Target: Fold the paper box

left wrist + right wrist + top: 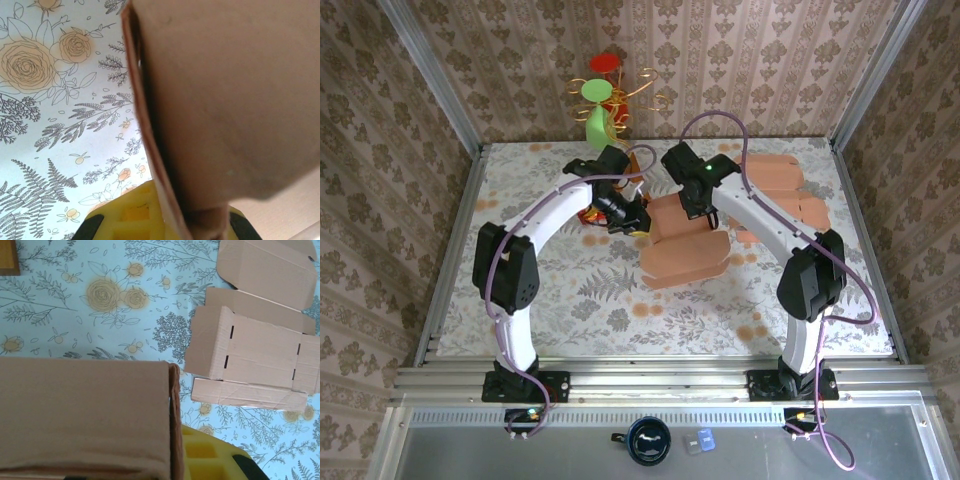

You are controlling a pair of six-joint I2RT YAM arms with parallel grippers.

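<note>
The paper box (685, 242) is brown cardboard, partly folded, held up over the table's middle between the two arms. My left gripper (638, 222) is at the box's left side. In the left wrist view a cardboard wall (150, 130) runs edge-on between the yellow fingers (130, 215), and my left gripper (185, 220) is shut on it. My right gripper (698, 207) is over the box's far edge. In the right wrist view a doubled wall edge (174, 415) of the box (85, 415) sits against the yellow finger (210, 455). My right gripper (172, 460) is shut on that wall; its other finger is hidden.
Flat cardboard blanks (788, 192) lie at the back right, also seen as blanks (260, 355) in the right wrist view. A green, red and gold ornament (603, 95) stands at the far edge. A small red-orange object (590, 213) lies under the left arm. Metal rails (450, 240) border the table.
</note>
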